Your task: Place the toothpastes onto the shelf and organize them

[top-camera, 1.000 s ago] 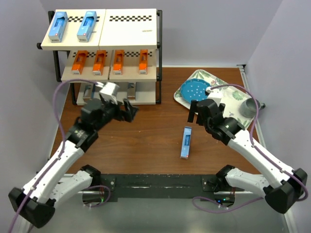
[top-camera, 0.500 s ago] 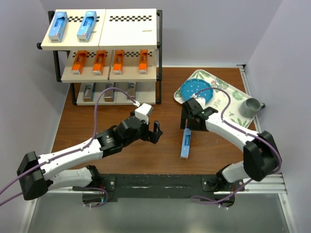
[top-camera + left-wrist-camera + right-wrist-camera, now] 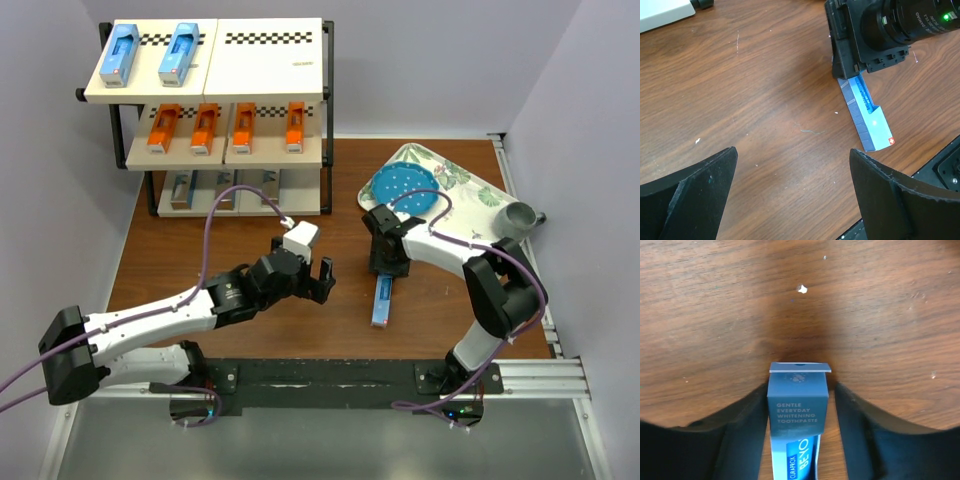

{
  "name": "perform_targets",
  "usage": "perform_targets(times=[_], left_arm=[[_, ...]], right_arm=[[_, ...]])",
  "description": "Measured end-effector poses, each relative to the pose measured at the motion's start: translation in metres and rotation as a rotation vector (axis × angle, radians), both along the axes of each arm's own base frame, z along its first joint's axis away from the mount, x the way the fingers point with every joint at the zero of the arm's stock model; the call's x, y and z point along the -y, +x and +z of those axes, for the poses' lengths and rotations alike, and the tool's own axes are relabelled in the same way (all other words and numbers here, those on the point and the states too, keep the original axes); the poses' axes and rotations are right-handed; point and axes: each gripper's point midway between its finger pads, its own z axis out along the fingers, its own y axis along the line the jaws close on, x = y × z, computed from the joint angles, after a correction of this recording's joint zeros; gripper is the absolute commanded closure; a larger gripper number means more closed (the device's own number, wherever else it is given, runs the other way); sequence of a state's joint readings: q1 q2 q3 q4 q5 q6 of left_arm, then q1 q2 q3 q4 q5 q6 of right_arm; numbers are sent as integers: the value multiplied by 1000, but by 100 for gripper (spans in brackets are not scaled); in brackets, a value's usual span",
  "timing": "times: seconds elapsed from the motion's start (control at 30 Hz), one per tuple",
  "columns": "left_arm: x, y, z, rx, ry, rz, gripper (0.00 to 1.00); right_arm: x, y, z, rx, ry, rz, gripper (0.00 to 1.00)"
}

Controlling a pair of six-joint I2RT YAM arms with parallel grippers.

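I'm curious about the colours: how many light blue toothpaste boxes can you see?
3. Two boxes lie side by side atop the shelf, on its left; the third box lies on the table between the right arm's jaws. The bottom tier's boxes are partly hidden.

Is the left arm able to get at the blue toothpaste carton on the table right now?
Partly, it seems. The left gripper hovers open beside the blue toothpaste carton with nothing between them, but the right gripper straddles its far end, leaving only the near end free.
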State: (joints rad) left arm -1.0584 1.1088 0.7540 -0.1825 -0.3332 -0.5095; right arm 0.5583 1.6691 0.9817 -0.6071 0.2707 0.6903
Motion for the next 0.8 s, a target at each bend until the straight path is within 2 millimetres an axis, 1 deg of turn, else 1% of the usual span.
perform_targets(times=[0.07, 0.17, 0.3, 0.43, 0.47, 0.6, 0.8], left_arm=[[1, -1, 0, 2, 2, -2, 0], [3, -4, -1, 4, 7, -10, 0], [10, -10, -8, -1, 26, -38, 0], [21, -17, -16, 15, 60, -88, 0], [24, -19, -16, 27, 67, -106, 0], [43, -31, -12, 97, 68, -189, 0], [67, -43, -8, 209, 58, -288, 0]], right_arm=[[-1, 0, 0, 1, 13, -26, 59], [-1, 1, 0, 3, 27, -73, 66], [1, 3, 1, 7, 53, -152, 72], [4, 5, 9, 12, 100, -240, 75], [5, 5, 12, 16, 116, -262, 76], [3, 9, 33, 40, 219, -351, 76], [-6, 10, 60, 54, 374, -441, 76]])
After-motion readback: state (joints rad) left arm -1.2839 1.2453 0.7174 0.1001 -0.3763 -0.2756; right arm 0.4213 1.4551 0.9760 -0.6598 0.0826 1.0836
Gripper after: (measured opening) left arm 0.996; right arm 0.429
